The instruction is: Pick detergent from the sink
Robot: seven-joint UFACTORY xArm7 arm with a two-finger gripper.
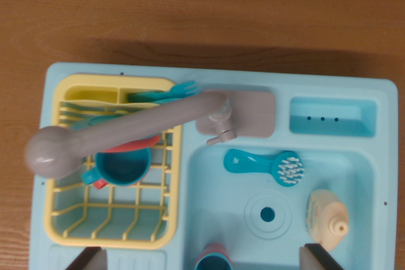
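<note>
Overhead view: detergent bottle stands upright at the basin's lower right, beside the drain; gripper hangs spread at bottom edge, holding nothing, poised for descent.

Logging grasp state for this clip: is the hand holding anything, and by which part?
Nothing is held. The hand is open above the sink; the detergent stands untouched in the basin.

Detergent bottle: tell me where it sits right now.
The detergent bottle stands in the sink basin at the wrist view's lower right, right of the drain, below the brush.
</note>
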